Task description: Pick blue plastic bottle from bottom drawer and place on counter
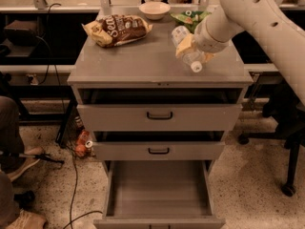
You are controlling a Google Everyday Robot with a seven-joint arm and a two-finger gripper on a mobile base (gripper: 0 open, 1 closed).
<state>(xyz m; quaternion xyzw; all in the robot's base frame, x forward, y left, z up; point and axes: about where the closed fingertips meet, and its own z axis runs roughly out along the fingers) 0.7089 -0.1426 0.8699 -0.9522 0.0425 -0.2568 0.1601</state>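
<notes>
My gripper (187, 46) is above the right part of the counter (138, 61), the grey top of the drawer cabinet. It is opening around the blue plastic bottle (194, 61), a small clear bottle tilted with its white cap pointing down toward the front. The bottle is at the counter surface. The bottom drawer (159, 192) is pulled wide open at the foot of the cabinet, and its inside shows bare grey metal.
A brown chip bag (119, 30) lies at the counter's back left, a white bowl (154, 9) at the back middle, a green bag (190, 17) at the back right behind the gripper. The two upper drawers (159, 116) stand slightly ajar. Chair legs (288, 175) stand at the right.
</notes>
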